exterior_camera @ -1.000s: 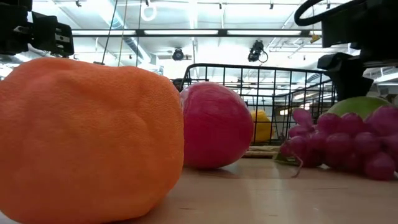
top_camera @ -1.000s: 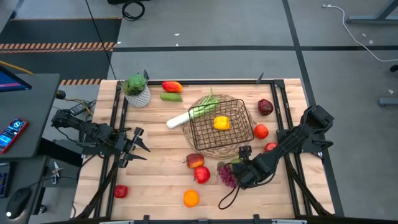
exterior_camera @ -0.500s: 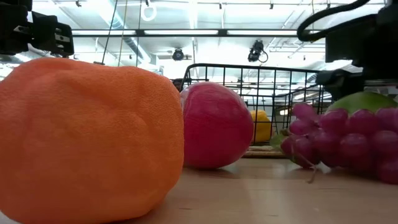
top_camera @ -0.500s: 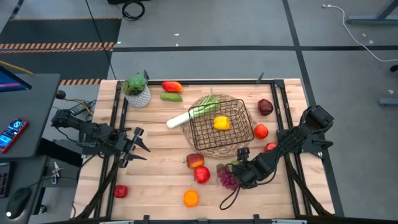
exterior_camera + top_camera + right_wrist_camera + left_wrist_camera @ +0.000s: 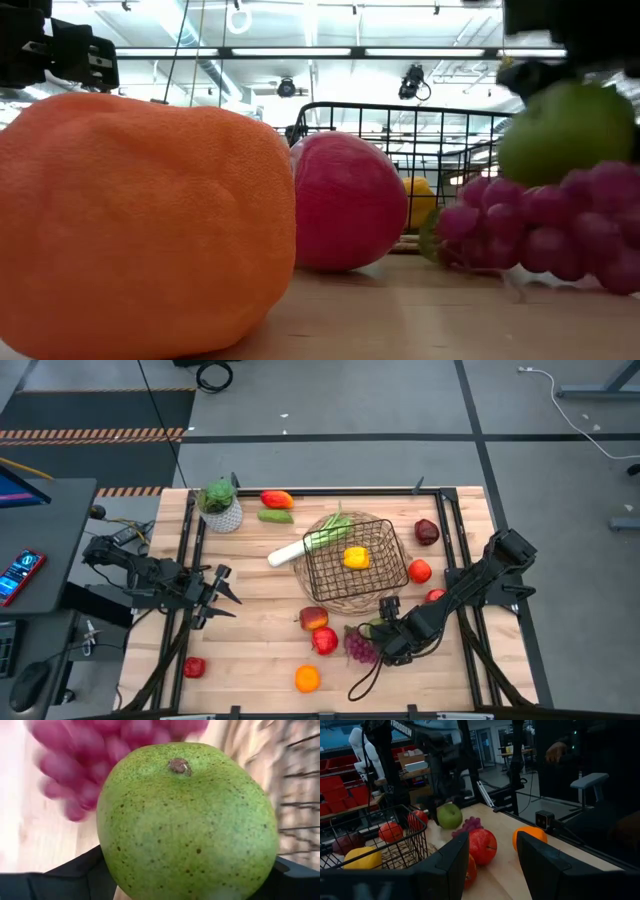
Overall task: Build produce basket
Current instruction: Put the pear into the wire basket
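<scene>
Green apple pinched and lifted off the board, grapes right under it.

My right gripper (image 5: 385, 635) was pinching the green apple (image 5: 187, 820), stem end facing the wrist camera, with dark fingers pressed to both flanks; in the low view it hung clear of the wood, touching or nearly touching the purple grapes (image 5: 545, 225) lying just beside it. I judged the risk to be that round, smooth skin rolling out of the pinch on the way up, or the bunch getting dragged along. The black wire basket (image 5: 355, 560) sat near, on its woven mat, long axis running roughly across the table, open top upward, a yellow piece (image 5: 355, 557) inside. My left gripper (image 5: 222, 595) waited at the left edge, fingers spread on nothing.
</scene>
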You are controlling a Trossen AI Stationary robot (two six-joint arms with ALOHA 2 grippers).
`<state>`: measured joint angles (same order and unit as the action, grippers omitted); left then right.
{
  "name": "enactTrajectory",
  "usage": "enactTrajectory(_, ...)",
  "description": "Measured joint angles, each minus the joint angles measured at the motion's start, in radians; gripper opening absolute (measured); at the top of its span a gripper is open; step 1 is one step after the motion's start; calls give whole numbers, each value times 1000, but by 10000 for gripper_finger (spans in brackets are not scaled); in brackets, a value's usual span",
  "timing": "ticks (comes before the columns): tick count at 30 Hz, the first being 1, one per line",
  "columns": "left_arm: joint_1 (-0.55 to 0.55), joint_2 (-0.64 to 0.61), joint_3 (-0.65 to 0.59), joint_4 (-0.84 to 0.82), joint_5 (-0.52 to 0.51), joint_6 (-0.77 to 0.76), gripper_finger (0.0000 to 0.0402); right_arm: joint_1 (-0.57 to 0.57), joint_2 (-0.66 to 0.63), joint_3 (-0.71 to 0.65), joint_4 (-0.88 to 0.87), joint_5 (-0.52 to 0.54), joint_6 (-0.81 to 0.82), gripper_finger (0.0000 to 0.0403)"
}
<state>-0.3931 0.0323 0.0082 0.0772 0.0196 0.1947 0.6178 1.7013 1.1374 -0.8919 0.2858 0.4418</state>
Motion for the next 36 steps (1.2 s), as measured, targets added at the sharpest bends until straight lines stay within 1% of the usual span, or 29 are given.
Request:
enactTrajectory(4,0,0,0,0,0,0,172,0,0,110,-99,34,4,314)
enactTrajectory(8,0,0,0,0,0,0,172,-10,-11,177,-78,45,29,314)
enactTrajectory(12,0,0,0,0,0,0,172,-47,-50,187,24,-5,71,314)
enactTrajectory(14,0,0,0,0,0,0,172,-80,-70,187,61,-49,128,314)
enactTrajectory(17,0,0,0,0,0,0,172,-137,-92,187,79,-118,277,314)
enactTrajectory(20,0,0,0,0,0,0,172,-189,-101,187,83,-149,455,314)
enactTrajectory(22,0,0,0,0,0,0,172,-213,-101,187,88,-181,525,315)
enactTrajectory(25,0,0,0,0,0,0,172,-235,-100,187,91,-251,568,319)
enactTrajectory(27,0,0,0,0,0,0,172,-243,-99,187,91,-272,584,321)
enactTrajectory(36,0,0,0,0,0,0,172,-248,-99,187,118,-288,634,322)
